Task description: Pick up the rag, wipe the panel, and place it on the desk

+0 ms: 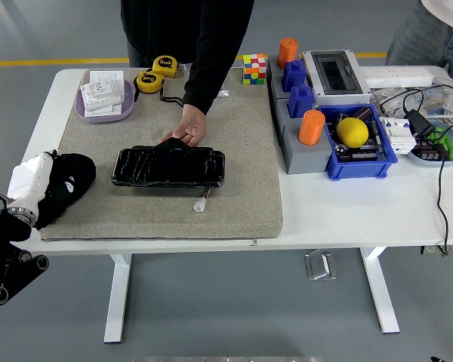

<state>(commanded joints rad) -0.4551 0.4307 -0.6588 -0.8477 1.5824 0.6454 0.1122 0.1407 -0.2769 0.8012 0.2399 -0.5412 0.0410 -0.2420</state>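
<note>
The left hand (64, 185), white, is resting at the worktop's (347, 215) left edge on the grey mat (241, 196), its fingers clenched on a black rag (29, 175). Further in, the glossy black panel (168, 167) is lying flat mid-mat. At its far edge a person's hand (187, 130) is pressing down, holding it. The right arm is not showing.
</note>
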